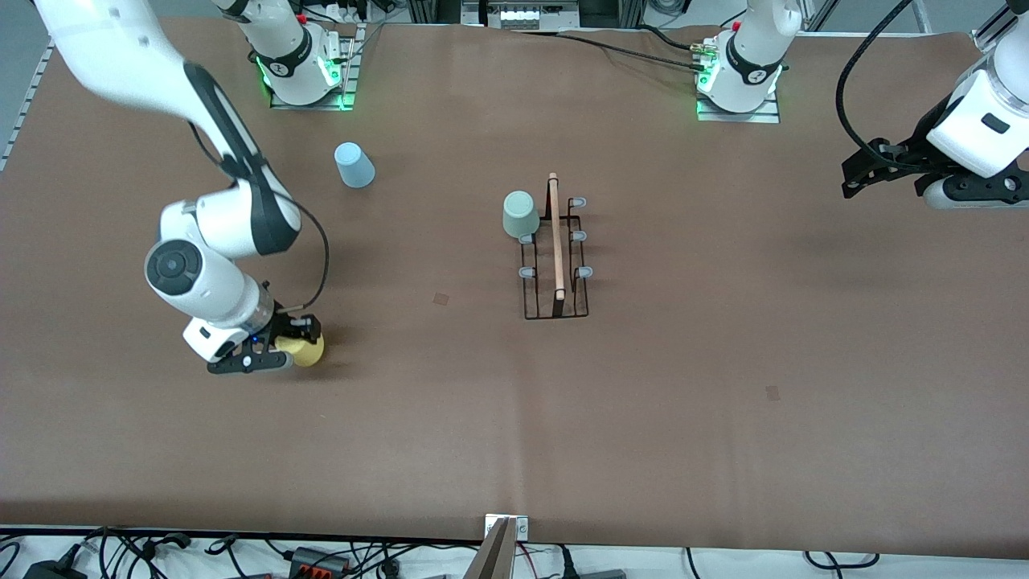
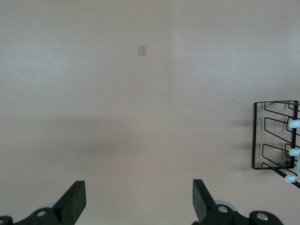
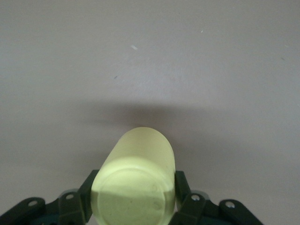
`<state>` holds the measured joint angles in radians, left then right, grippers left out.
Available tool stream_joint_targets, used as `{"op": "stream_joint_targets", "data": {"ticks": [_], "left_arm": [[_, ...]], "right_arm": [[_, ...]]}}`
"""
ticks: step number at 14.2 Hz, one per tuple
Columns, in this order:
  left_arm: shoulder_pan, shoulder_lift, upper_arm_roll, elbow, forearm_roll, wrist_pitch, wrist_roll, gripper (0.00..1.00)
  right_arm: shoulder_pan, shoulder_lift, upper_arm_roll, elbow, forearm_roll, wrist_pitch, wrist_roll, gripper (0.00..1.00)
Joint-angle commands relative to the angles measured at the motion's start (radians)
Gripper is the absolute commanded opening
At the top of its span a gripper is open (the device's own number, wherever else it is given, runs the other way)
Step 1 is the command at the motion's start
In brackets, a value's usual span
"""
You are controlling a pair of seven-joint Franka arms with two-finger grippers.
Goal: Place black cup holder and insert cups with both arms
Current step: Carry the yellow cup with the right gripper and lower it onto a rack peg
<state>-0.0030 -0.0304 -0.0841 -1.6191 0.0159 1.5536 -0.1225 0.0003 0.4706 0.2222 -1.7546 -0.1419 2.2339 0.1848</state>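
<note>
At lower left of the front frame, my right jaws [image 1: 299, 342] grip the yellow cup [image 1: 309, 351] above the desk [image 1: 723, 386]. Black cup holder [image 1: 555, 257] stands centre, sage green cup [image 1: 520, 214] on it. Blue cup [image 1: 354, 165] upper left. My left jaws [image 1: 854, 178] wait open, upper right

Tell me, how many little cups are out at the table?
3: yellow cup clamped in the right gripper; green cup on the black rack; blue cup near the right arm's base.

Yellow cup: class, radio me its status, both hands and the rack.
Right hand shut on yellow cup. Left hand open, waiting over bare table. Rack upright, green cup on it; path clear.
</note>
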Motion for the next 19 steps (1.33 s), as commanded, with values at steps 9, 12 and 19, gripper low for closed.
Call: {"op": "stream_joint_targets", "data": {"ticks": [9,12,19], "left_arm": [[0.003,0.015,-0.002,0.030,-0.010,-0.013,0.000,1.00],[0.003,0.015,-0.002,0.030,-0.008,-0.012,0.000,1.00],[0.003,0.015,-0.002,0.030,-0.007,-0.012,0.000,1.00]], "right_arm": [[0.433,-0.078,0.003,0.099,0.019,-0.085,0.801,0.15],[0.518,0.050,-0.001,0.288,0.004,-0.120,0.952,0.16],[0.592,0.140,-0.004,0.345,-0.025,-0.036,1.071,0.18]]}}
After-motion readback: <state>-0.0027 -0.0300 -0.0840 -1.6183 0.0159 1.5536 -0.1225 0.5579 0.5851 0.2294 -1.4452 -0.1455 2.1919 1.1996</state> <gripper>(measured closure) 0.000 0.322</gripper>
